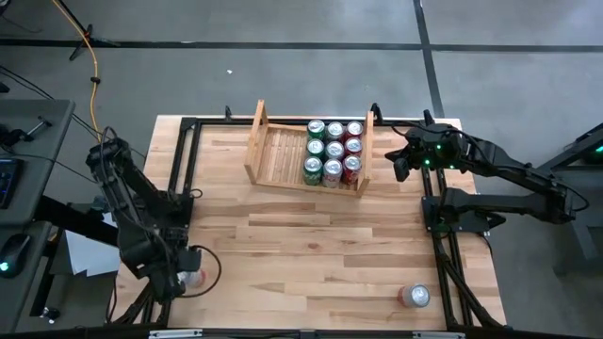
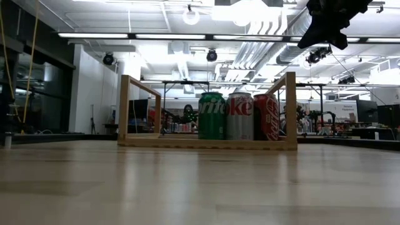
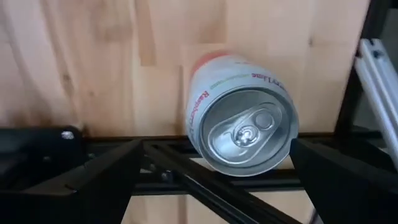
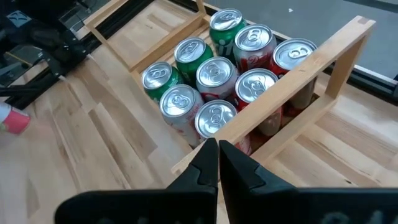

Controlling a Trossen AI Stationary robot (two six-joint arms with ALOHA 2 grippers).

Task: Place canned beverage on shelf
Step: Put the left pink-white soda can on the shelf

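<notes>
Low pale wooden slatted shelf (image 1: 283, 155) sits upper centre of the high view on the light wooden table (image 1: 311, 245); nine upright cans (image 1: 334, 151) fill its right end in three rows. One lone can (image 1: 415, 297) lower right, another can (image 1: 191, 279) lower left by the left gripper (image 1: 174, 273). Right gripper (image 1: 400, 165) just right of the shelf.

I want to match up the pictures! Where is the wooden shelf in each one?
High view: the shelf is at top centre, by the table's far edge.
Low view: the shelf stands across the middle of the picture.
Left wrist view: not in it.
Right wrist view: upper middle, with its side board crossing slantwise.
Shared landmark: the cans packed into one end of the shelf.
</notes>
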